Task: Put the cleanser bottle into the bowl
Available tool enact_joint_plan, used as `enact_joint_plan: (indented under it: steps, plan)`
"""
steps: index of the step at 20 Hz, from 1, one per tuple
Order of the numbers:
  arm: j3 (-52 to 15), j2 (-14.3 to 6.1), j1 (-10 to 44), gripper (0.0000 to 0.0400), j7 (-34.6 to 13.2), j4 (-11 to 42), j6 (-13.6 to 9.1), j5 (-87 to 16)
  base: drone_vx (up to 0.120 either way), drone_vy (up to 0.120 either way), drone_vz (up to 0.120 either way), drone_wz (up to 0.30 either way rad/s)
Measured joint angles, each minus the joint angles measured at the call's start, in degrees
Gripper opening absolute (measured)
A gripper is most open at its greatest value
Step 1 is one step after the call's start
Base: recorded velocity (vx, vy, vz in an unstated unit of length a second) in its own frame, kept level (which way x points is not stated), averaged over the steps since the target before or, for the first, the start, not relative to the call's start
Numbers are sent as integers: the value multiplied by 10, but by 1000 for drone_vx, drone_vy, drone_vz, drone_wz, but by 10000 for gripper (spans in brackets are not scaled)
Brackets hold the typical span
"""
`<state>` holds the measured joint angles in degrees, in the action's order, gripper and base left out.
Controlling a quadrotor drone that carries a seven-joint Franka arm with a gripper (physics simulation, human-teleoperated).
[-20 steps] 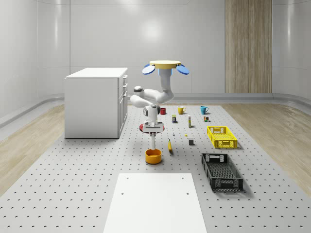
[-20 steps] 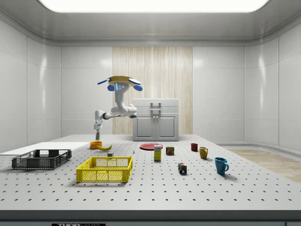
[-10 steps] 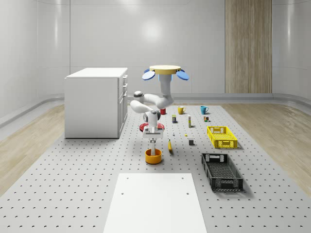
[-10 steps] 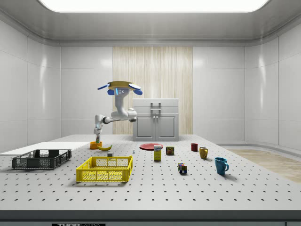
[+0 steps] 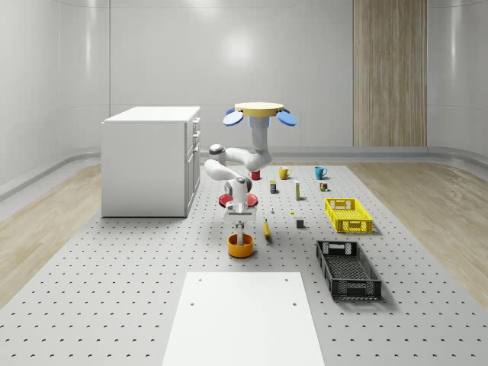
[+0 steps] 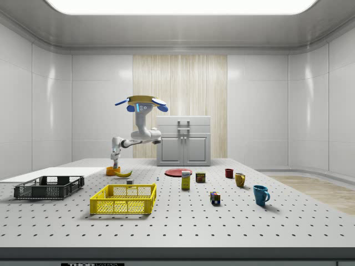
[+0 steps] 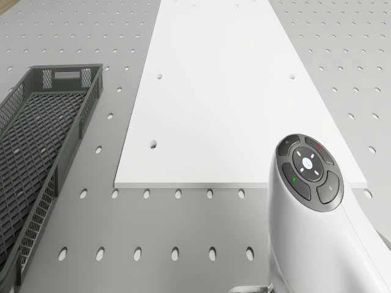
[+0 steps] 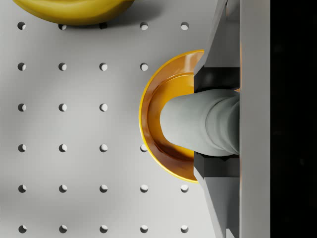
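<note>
Since a second ago the arm has lowered the cleanser bottle [image 8: 200,124] until its lower end sits inside the one orange bowl [image 5: 240,245], the gripper [image 5: 240,226] clamped on it from above, likely so it drops in upright. Beside the bowl lies one banana [image 5: 266,229]. Farther off, two crates, black [image 5: 348,268] and yellow [image 5: 348,214]; above, the hovering drone [image 5: 259,111].

On the grey perforated surface [image 5: 114,290] there are two mesh crates, one yellow [image 5: 348,214] and one black [image 5: 348,268]. Three mugs stand at the far end: one red [image 5: 255,174], one yellow [image 5: 283,173], one blue [image 5: 319,172]. There is one orange bowl [image 5: 240,245], one yellow banana [image 5: 266,229], one red plate [image 6: 178,172], one white cabinet [image 5: 149,160] and one white rectangular panel [image 5: 244,316].
</note>
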<state>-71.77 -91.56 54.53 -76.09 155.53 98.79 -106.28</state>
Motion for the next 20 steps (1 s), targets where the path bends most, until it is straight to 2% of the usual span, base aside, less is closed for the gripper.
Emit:
enact_joint_plan:
  steps: [3, 6, 8, 10, 14, 20]
  plan:
    - [7, 1, 2, 156, 0, -2, 3, -7, 0, 0, 0, 0]
    - [11, 2, 3, 274, -1, -4, 4, -9, 0, 0, 0, 0]
    - [10, 2, 3, 324, 0, -4, 4, -8, 0, 0, 0, 0]
    - [3, 1, 1, 354, 0, -1, 1, -1, 0, 0, 0, 0]
    - [-21, 0, -6, 383, 2, 7, -9, 22, 0, 0, 0, 0]
    - [-59, -2, -14, 396, 4, 16, -24, 57, 0, 0, 0, 0]
